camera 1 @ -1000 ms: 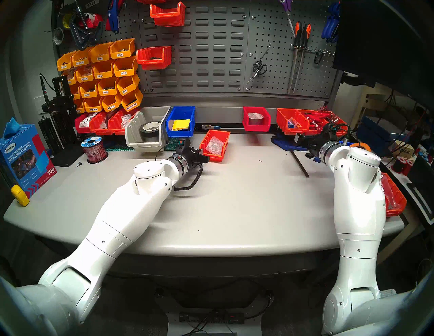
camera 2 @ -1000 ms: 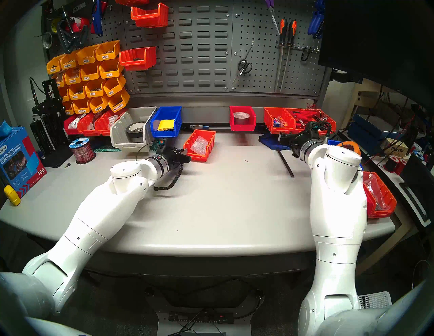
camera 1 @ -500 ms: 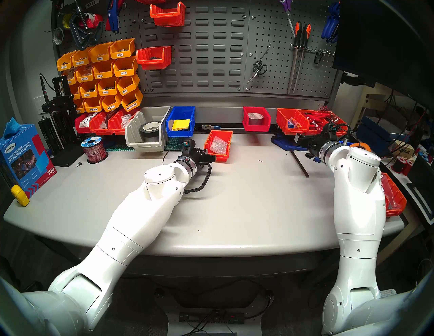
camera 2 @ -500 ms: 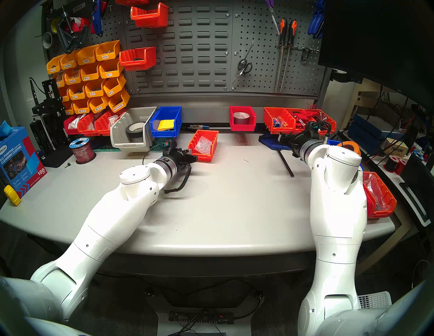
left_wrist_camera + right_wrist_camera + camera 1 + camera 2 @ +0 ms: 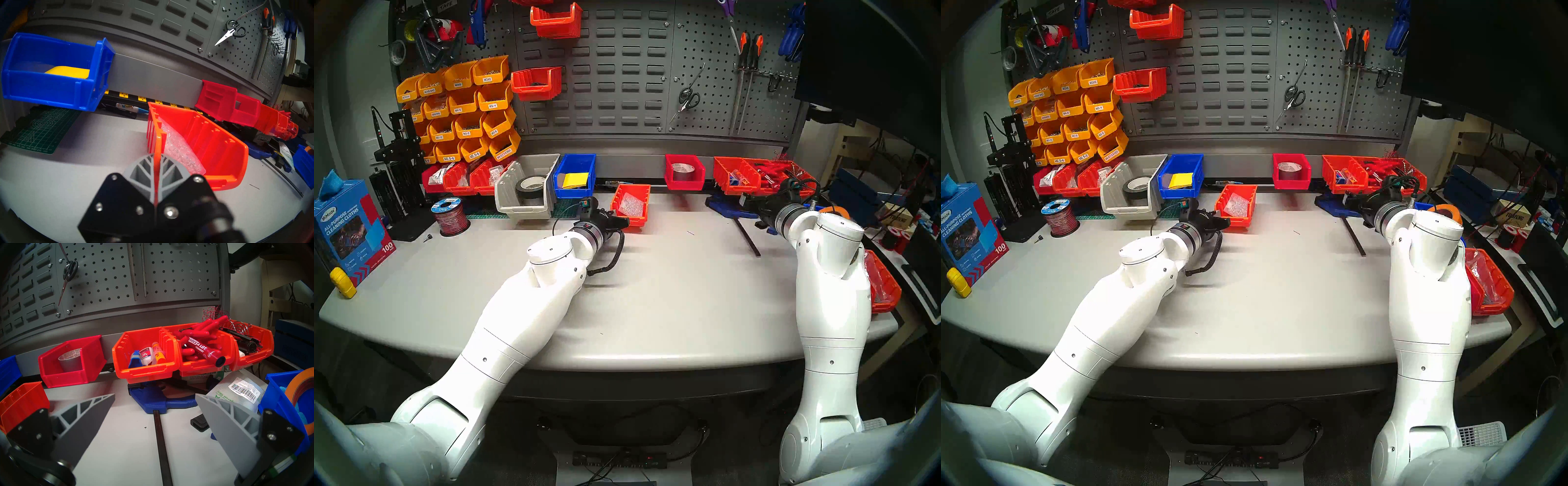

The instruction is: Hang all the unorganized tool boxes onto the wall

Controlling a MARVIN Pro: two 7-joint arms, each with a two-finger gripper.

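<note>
My left gripper (image 5: 621, 222) is shut on the left side wall of the orange-red ribbed bin (image 5: 631, 208) with clear bags. It holds the bin low over the table, just in front of the light grey rail (image 5: 629, 161). In the left wrist view the fingers (image 5: 142, 168) pinch the bin's wall (image 5: 203, 144). The red bin (image 5: 683, 171) with the silver tape roll hangs on the rail. The pale grey bin (image 5: 527, 190) with the black tape roll stands at the back left. My right gripper (image 5: 154, 400) is open and empty, at the right (image 5: 750, 202). The dark grey wall (image 5: 619, 68) rises behind.
A blue bin (image 5: 575, 176) and orange bins (image 5: 755, 176) hang on the rail. Yellow bins (image 5: 463, 108) and two orange bins (image 5: 536, 83) hang on the wall. A wire spool (image 5: 451, 217), a blue clamp with a black bar (image 5: 748, 237) and an orange bin (image 5: 884, 285) lie on the table.
My left arm has carried the orange-red ribbed bin to the right and back toward the rail. The right arm has not moved.
</note>
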